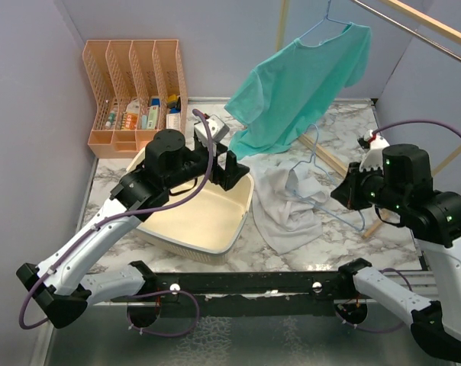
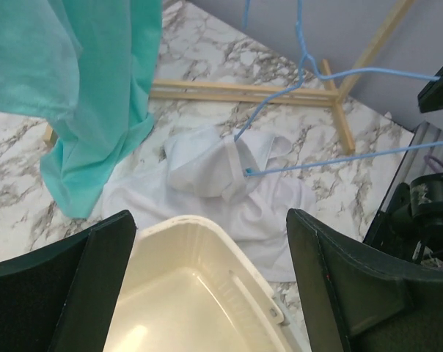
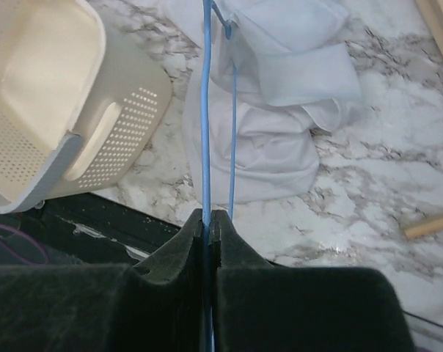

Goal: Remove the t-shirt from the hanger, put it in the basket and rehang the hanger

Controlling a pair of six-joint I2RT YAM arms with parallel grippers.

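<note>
A white t-shirt point(image 1: 288, 202) lies crumpled on the marble table, right of the basket; it also shows in the left wrist view point(image 2: 214, 172) and the right wrist view point(image 3: 280, 110). A blue wire hanger point(image 1: 316, 156) rises out of it, one end still caught in the cloth point(image 2: 247, 172). My right gripper point(image 1: 345, 197) is shut on the hanger's wire point(image 3: 205, 110), with the wire pinched between the jaws point(image 3: 209, 216). My left gripper point(image 1: 234, 171) is open and empty above the basket's right rim point(image 2: 210, 220), just left of the shirt.
A cream basket point(image 1: 238, 221) sits under my left arm. A teal t-shirt point(image 1: 307, 76) hangs on another blue hanger point(image 1: 326, 27) from the wooden rack point(image 1: 421, 23), whose base bars point(image 2: 243, 92) lie behind the white shirt. An orange file organizer point(image 1: 135, 91) stands at the back left.
</note>
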